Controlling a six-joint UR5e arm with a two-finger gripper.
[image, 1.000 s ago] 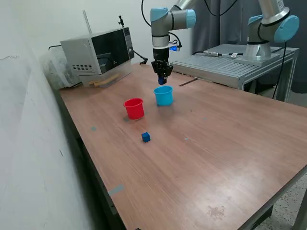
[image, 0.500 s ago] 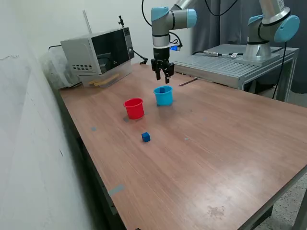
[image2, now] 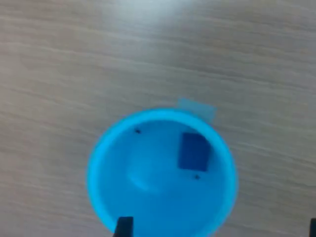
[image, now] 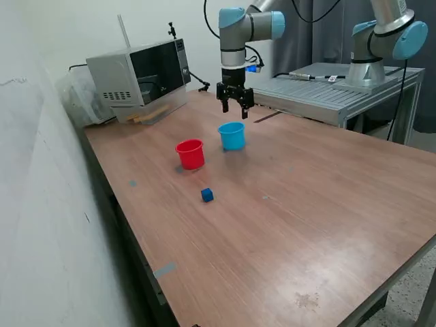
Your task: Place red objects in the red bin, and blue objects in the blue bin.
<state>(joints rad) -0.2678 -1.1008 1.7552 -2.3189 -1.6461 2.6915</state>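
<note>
Already one blue cube [image2: 193,151] lies on the floor of the blue bin [image: 232,135], off to one side of its centre as the wrist view shows. The other blue cube [image: 207,195] sits on the bare worktop [image: 320,204], well apart from both cups and nearer the red bin [image: 191,154], which stands just beside the blue one. No red cube shows in either view; the red bin's inside cannot be seen. Above the blue bin hangs the gripper [image: 235,109], its fingers spread apart and holding nothing. Judging by this, the drop of one blue cube is done, and the next move calls for travelling to the loose cube, descending with fingers astride it, and closing squarely.
</note>
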